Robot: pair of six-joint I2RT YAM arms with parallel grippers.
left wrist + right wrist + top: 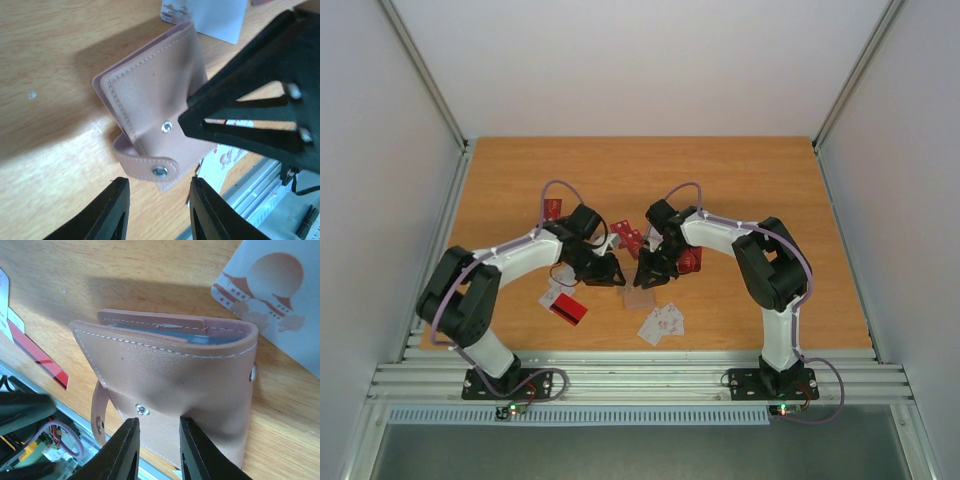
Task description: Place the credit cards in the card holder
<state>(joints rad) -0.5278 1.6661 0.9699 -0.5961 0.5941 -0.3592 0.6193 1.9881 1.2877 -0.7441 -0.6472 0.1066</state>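
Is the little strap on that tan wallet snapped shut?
No, the strap hangs loose beside the card holder, its snap stud uncovered.

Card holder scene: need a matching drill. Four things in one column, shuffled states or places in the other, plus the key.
Things:
1. card holder
2. snap strap
3. left hand
4. white card

States:
A. lying flat on the table
B. open, gripping nothing
C. under the right hand
D. unsnapped, loose

Pairs: 1-C, 2-D, 3-B, 4-A
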